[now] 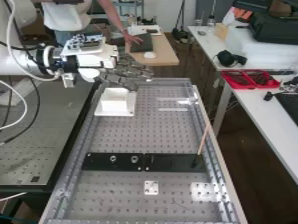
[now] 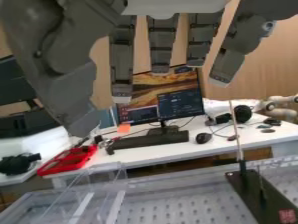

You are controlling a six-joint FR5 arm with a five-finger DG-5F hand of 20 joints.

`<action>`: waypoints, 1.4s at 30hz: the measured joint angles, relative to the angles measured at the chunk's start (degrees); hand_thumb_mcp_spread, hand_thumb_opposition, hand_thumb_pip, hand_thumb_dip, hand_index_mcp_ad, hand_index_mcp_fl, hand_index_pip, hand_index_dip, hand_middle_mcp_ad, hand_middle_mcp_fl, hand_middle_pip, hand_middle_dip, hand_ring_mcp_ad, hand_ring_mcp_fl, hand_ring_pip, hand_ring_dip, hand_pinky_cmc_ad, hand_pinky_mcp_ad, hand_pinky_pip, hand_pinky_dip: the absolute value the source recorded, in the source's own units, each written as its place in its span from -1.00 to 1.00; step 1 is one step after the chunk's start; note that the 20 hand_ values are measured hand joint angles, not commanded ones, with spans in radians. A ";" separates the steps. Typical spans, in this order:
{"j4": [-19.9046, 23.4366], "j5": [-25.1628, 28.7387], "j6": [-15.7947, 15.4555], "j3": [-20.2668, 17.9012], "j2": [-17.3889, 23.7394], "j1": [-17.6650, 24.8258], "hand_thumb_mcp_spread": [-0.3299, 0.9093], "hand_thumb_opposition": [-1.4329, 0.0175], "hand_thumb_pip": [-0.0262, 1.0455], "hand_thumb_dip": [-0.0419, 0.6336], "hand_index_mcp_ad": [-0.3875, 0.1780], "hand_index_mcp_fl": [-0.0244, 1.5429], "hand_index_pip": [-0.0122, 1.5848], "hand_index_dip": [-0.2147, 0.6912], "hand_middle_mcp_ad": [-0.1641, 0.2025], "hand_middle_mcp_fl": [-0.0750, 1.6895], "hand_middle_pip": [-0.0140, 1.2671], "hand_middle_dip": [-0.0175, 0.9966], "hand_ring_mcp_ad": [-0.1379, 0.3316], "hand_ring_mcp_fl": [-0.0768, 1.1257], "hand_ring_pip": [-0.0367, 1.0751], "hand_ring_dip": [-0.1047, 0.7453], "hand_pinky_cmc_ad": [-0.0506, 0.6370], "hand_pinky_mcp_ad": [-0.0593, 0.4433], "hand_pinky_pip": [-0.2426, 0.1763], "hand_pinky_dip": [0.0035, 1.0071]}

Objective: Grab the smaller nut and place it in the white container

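In the high view I see the boxy white container (image 1: 116,103) on its flat base (image 1: 102,112), near my robot hand (image 1: 124,70). The wrist view shows me a monitor (image 2: 178,102) beyond straight, open, empty fingers (image 2: 122,65)

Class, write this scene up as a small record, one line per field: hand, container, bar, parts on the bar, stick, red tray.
hand: the hand is open, fingers straight, above the bench's far end, near the container
container: white container, on a white plate on the bench
bar: flat black bar, lying across the bench
parts on the bar: larger nut and bearing, side by side, apart
stick: thin stick, slanting up near one end of the bar
red tray: red tray, on the side table
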 joint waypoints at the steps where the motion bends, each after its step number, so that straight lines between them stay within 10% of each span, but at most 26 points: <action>1: -0.69 -0.02 0.30 0.45 0.41 -0.88 -0.03 -0.14 0.42 -0.22 -0.15 -0.82 0.09 -0.73 0.23 -0.78 -0.77 -0.50 0.29 -0.85 -0.68 -0.55 0.13 0.17 -0.11 0.28; 9: -4.66 0.26 1.89 2.15 2.73 -4.72 -0.06 -0.13 0.42 -0.27 -0.04 -0.69 -0.54 -0.56 0.23 -0.78 -0.78 -0.50 0.29 -0.85 -0.69 -0.55 0.14 0.33 -0.13 0.39; 42: -6.85 1.93 1.02 3.57 3.62 -5.22 -0.06 -0.13 0.34 -0.27 -0.01 -0.63 -0.81 -0.36 0.21 -0.73 -0.78 -0.50 0.29 -0.85 -0.69 -0.55 0.14 0.33 -0.13 0.39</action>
